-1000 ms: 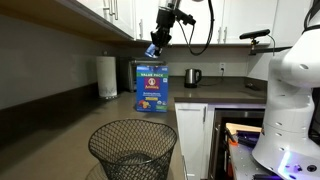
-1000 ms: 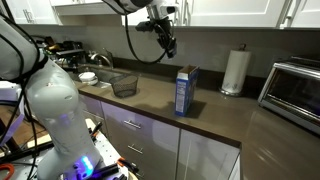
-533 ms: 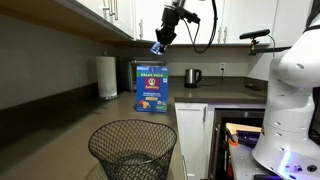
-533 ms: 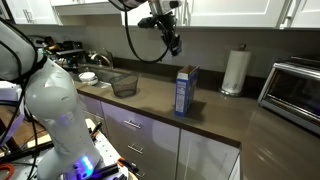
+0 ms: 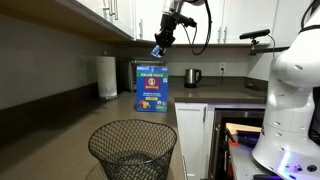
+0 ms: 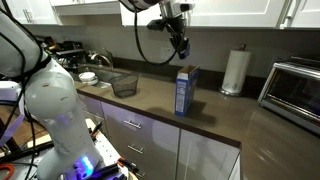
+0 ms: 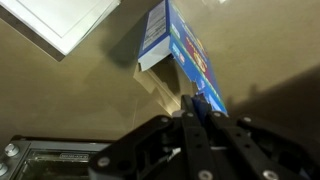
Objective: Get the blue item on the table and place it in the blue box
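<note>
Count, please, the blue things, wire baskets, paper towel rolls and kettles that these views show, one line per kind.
blue things: 2, the carton and the held packet
wire basket: 1
paper towel roll: 1
kettle: 1
total: 5

The countertop is a dark brown slab, smooth and semi-gloss; in the wrist view it shows the blue carton's dark shadow. That carton is printed cardboard with a slight sheen. The wire basket is thin black metal mesh, matt. The paper towel roll is soft white paper, dull. The kettle and the toaster oven look like brushed steel. The cabinet doors are smooth, white and satin. The robot arm has a glossy white plastic shell. The gripper is matt black, and the blue packet in it looks like smooth printed wrapper.
</note>
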